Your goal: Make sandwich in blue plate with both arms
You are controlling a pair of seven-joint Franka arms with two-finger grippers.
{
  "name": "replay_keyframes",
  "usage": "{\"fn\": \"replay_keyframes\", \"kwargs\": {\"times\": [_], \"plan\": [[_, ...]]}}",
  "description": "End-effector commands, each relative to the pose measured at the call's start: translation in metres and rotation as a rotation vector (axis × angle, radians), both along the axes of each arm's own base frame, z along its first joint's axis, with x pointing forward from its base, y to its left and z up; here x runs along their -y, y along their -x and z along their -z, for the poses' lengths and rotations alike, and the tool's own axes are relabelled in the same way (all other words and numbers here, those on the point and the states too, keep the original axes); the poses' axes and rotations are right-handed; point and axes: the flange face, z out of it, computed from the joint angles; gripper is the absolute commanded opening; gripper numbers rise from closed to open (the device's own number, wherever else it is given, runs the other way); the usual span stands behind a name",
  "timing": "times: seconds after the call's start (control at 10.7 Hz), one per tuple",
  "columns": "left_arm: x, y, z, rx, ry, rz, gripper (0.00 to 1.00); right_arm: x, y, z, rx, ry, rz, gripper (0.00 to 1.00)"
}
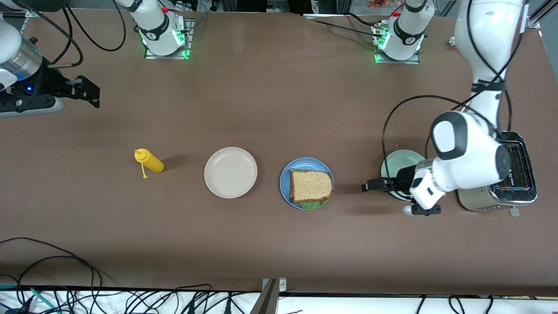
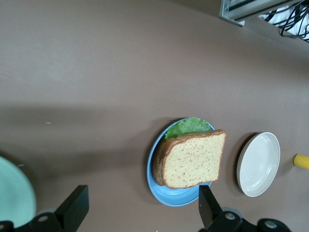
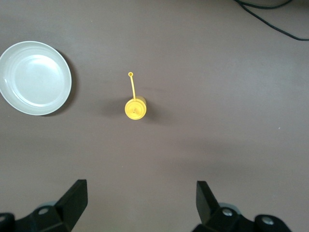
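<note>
The sandwich (image 1: 311,185) lies on the blue plate (image 1: 285,181) near the middle of the table. Its top bread slice is brown, and green lettuce (image 1: 313,203) peeks out at the edge nearer the front camera. In the left wrist view the sandwich (image 2: 193,159) sits on the blue plate (image 2: 174,197) with lettuce (image 2: 186,126) showing. My left gripper (image 1: 366,186) (image 2: 141,205) is open and empty, over the table between the blue plate and the pale green plate (image 1: 394,163). My right gripper (image 1: 91,92) (image 3: 140,198) is open and empty, waiting over bare table at the right arm's end.
A cream-white plate (image 1: 230,172) stands beside the blue plate, toward the right arm's end. A yellow squeeze bottle (image 1: 150,160) (image 3: 135,108) stands past it. A silver toaster (image 1: 510,174) sits at the left arm's end, partly under the left arm. Cables run along the table's near edge.
</note>
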Motion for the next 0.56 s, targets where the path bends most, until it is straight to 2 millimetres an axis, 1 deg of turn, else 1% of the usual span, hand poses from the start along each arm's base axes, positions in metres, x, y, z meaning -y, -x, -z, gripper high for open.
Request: {"fn": "replay_keyframes", "kwargs": {"times": [0.0, 0.09, 0.19, 0.28, 0.37, 0.47], "plan": [[-0.047, 0.023, -0.051, 0.042, -0.038, -0.013, 1.00, 0.000, 0.007, -0.007, -0.003, 0.000, 0.007, 1.00], [-0.068, 0.033, -0.087, 0.092, -0.081, -0.018, 1.00, 0.003, 0.009, -0.007, -0.021, 0.001, 0.016, 1.00], [-0.080, 0.042, -0.115, 0.133, -0.163, 0.011, 1.00, 0.010, 0.010, -0.006, -0.033, -0.012, 0.035, 1.00], [-0.079, 0.059, -0.143, 0.133, -0.212, 0.059, 1.00, 0.006, 0.012, -0.007, -0.037, -0.070, 0.043, 1.00], [-0.084, 0.072, -0.161, 0.123, -0.246, 0.089, 1.00, 0.005, 0.016, -0.012, -0.034, -0.130, 0.057, 1.00], [-0.102, 0.082, -0.176, 0.106, -0.284, 0.096, 1.00, 0.004, 0.016, -0.008, -0.043, -0.124, 0.052, 1.00]]}}
